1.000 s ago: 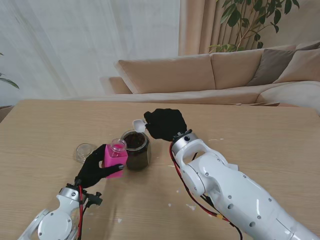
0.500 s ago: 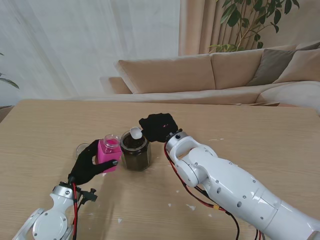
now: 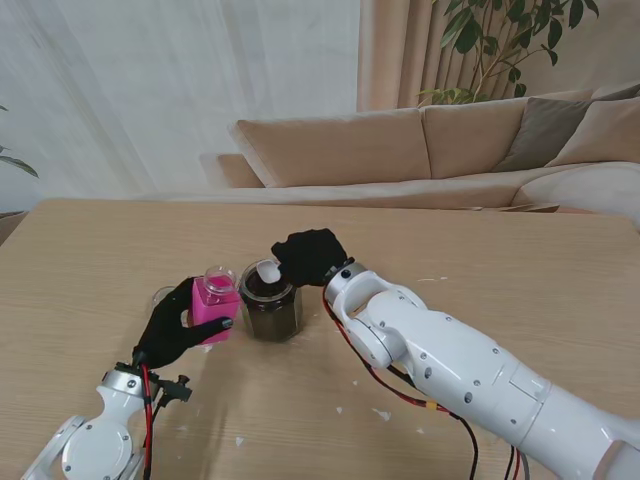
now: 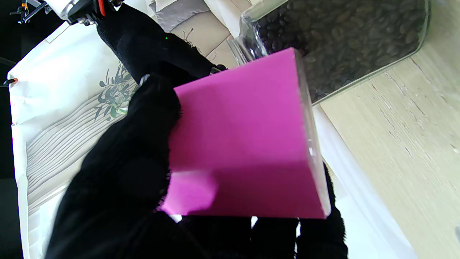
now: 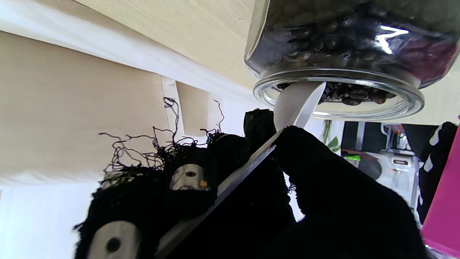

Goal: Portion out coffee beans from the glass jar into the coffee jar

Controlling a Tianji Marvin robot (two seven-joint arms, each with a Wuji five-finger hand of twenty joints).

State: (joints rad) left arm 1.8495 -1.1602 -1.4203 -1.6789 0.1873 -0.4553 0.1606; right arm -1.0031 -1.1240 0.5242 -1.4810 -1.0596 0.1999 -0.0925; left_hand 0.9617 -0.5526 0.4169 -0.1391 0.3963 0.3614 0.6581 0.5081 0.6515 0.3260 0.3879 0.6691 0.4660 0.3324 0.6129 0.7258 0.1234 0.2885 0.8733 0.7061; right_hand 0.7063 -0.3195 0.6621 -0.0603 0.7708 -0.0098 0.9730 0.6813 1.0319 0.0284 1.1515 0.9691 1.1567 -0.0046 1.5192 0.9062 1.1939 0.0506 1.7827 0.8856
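Near the middle of the stand's view, the faceted clear glass jar (image 3: pixel 271 303) packed with dark coffee beans is standing upright on the pale wooden table (image 3: pixel 500 260). The black-gloved right hand (image 3: pixel 312 255) is hovering just over its far rim, fingers pinching the handle of a small white plastic scoop (image 3: pixel 267 270). In the right wrist view the white bowl of the scoop (image 5: pixel 298 102) is dipping inside the jar's open mouth (image 5: pixel 337 93), touching or nearly touching the topmost beans; I cannot tell which.

Just left of the glass jar, the black-gloved left hand (image 3: pixel 178 325) is wrapping around the small square jar with a bright pink body and clear open neck (image 3: pixel 215 300), holding it close beside the glass jar. It is lifted off the table. In the left wrist view the pink jar (image 4: pixel 244 136) is filling the centre of the frame, with thumb and fingers clamped on opposite faces. Behind the left hand, toward the left of the stand's view, a small clear glass object (image 3: pixel 163 298) is sitting, mostly hidden.
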